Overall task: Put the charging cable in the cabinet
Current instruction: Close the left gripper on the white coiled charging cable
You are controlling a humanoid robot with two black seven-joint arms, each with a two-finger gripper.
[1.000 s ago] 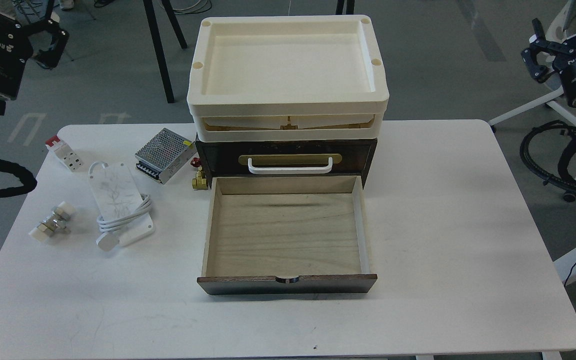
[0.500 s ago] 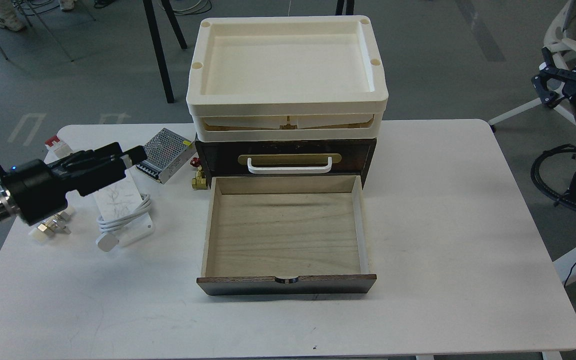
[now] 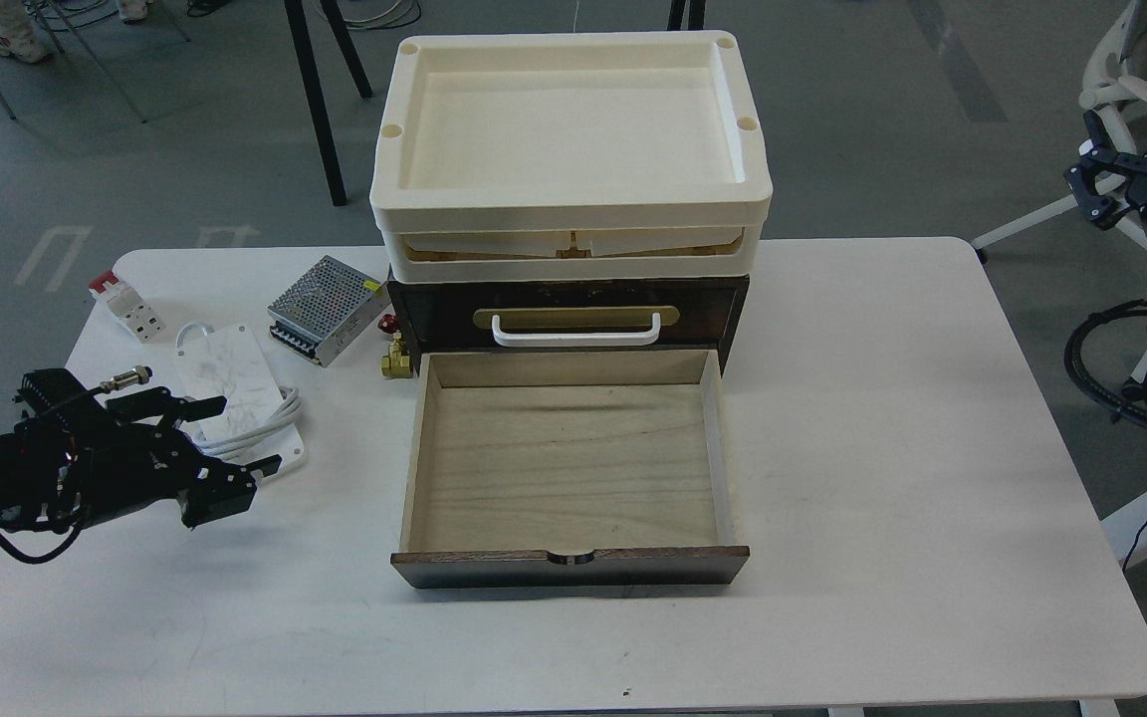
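The table [image 3: 832, 418] carries the cabinet [image 3: 570, 317], its lower drawer [image 3: 570, 468] pulled out and bare; trays [image 3: 570, 149] sit on top; left of it lies the cable [image 3: 230, 383], flat on the table. The left gripper [image 3: 240, 438], fingers spread, hangs over the cable's near end; the step looks like the reach to grasp; next it must lower and pinch the block. The right gripper [image 3: 1091, 184] is far off, open and empty.

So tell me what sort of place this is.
Probably a robotics lab or workshop. A white table stands on grey floor with taped marks. On it lie a metal power supply, brass fittings and a small cabinet. An office chair base shows at right.
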